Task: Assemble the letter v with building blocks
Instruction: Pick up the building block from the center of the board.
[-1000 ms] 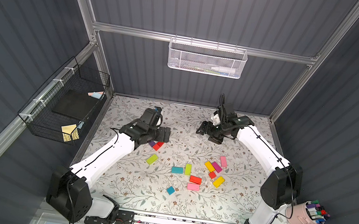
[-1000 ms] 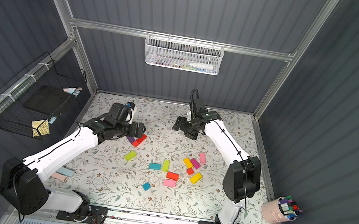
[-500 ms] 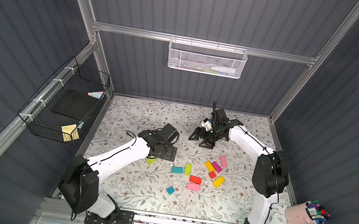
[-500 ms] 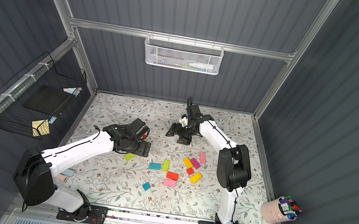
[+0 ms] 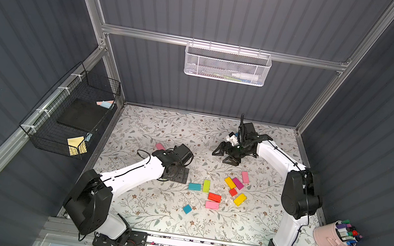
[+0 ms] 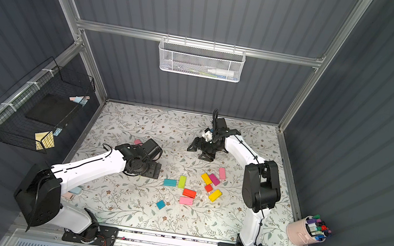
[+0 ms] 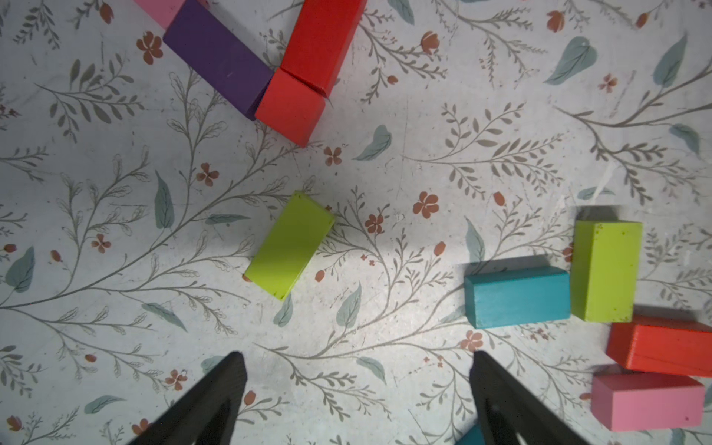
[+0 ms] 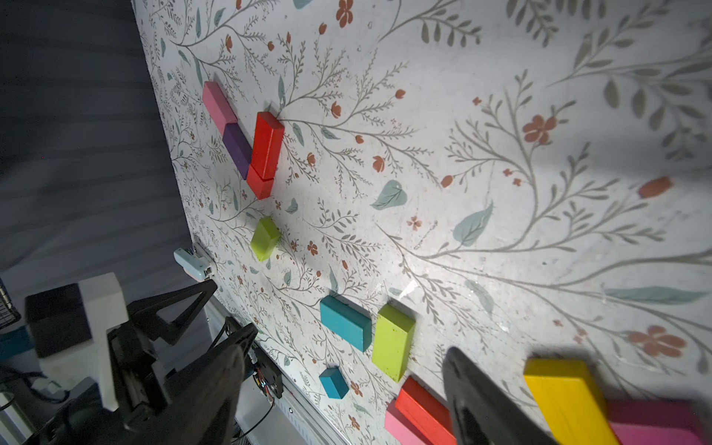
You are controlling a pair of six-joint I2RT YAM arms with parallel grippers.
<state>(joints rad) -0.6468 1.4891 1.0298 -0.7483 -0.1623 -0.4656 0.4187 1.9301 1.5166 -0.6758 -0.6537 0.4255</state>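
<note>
Top views, both: floral worktop (image 5: 163, 123) carrying a loose scatter of blocks (image 5: 214, 197) right of centre, in teal, lime, red, pink, yellow and magenta, all well apart from the letter. Over the left-centre patch the left arm (image 5: 133, 172) bends low and hides most of what lies there; only a pink block (image 5: 160, 146) pokes out beside its wrist. The right fingers (image 5: 219, 150) are spread and empty, held over bare worktop on the back-wall side of the scatter. A pink pot of pens (image 5: 328, 237) stands at the right edge. Left wrist view: left fingers (image 7: 208, 404) wide apart with nothing between them, above the worktop. Ahead of them one lime block (image 7: 289, 246) lies alone. Beyond it is the letter so far: a purple block (image 7: 217, 57) and a long red block (image 7: 321, 38) slanting apart, both touching a square red block (image 7: 291, 106) at the point. Right wrist view: the same letter seen whole. The pink block butts end to end with the purple one, so one stroke has two pieces and the red stroke only one. Assessment: vertex laid, one stroke likely done, the other a piece short. I judge the lone lime block, or one from the scatter, is wanted at the free end of the red stroke.
</note>
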